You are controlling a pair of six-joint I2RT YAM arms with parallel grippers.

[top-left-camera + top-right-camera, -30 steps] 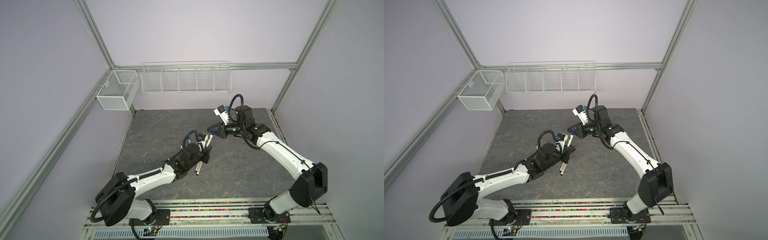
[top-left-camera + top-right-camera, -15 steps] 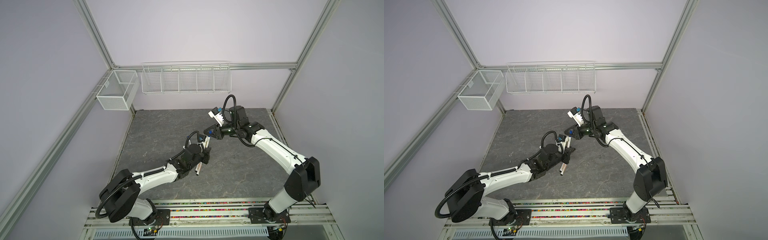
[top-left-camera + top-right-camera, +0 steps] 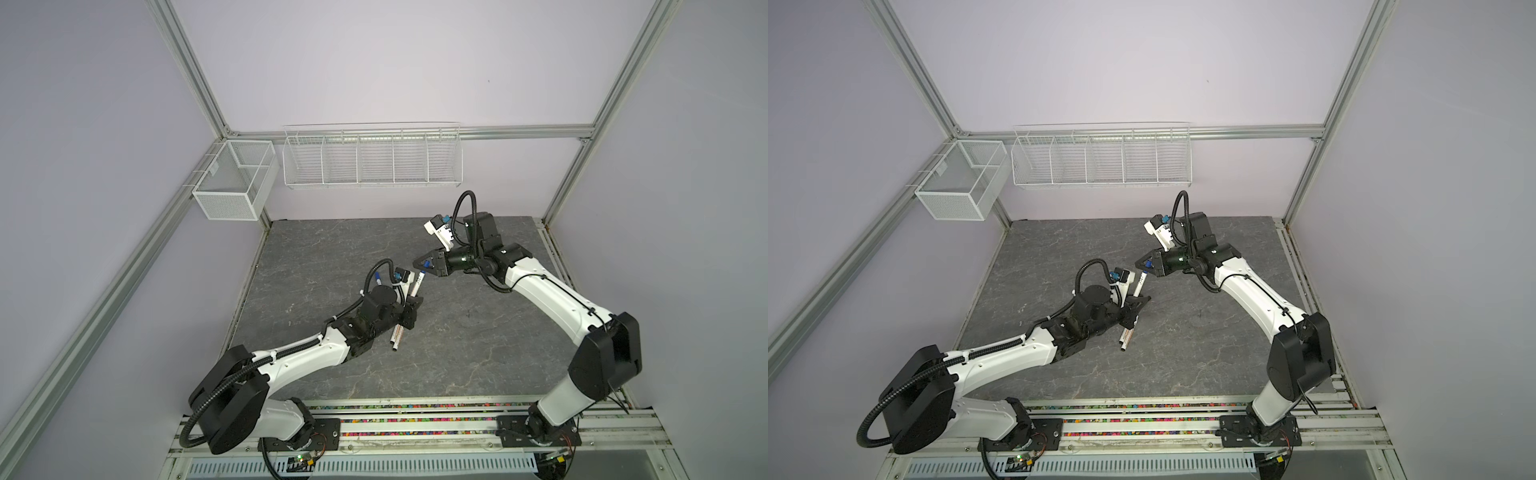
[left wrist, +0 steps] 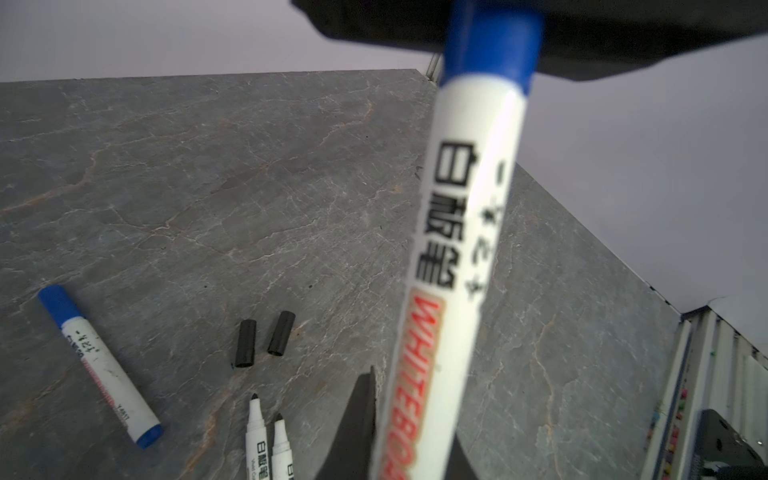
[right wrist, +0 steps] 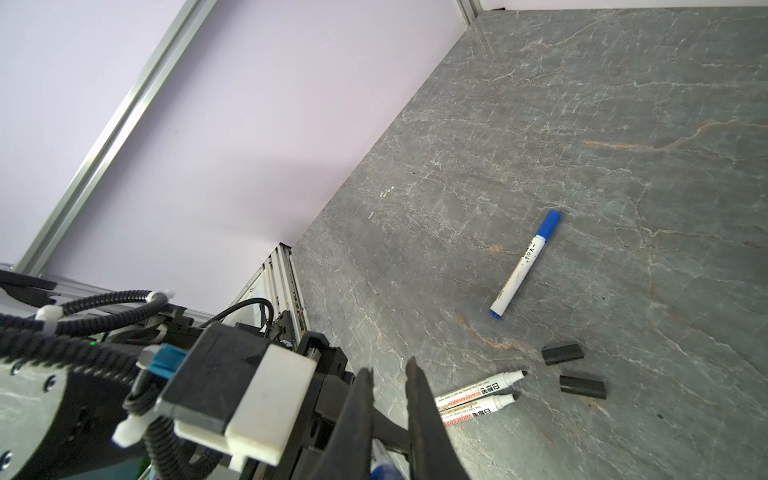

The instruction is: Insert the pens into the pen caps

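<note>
Risks first. L tool (image 3: 412, 308) pinches the pen (image 4: 457, 249) low on the barrel, so the long free end works as a lever. Any side push from R tool (image 3: 422, 264) prob. swivels the pen in the grip instead of seating it. Also the blue cap (image 4: 492, 45) is short and smooth. If its bore isn't in line w/ the barrel it may jam on the rim, twist in the pinch or pop out. A drop would likely land it on the counter (image 4: 208, 166) near the black pens (image 5: 482, 386) and black caps (image 5: 562, 353), and a round thing rolls. Letting go before the cap is fully home could also leave it loose.

Positions. Both tools are pressed tight on their loads: L on the pen barrel, R on the cap. The pen is off the counter and tilted, upper end toward R tool, which sits just above L tool in both top views. In the L wrist view the cap sits at the pen's far end, in line w/ the barrel. How deep it is on, can't tell. The black pens lie uncapped near their caps, and a capped pen (image 5: 525, 264) lies apart.
</note>
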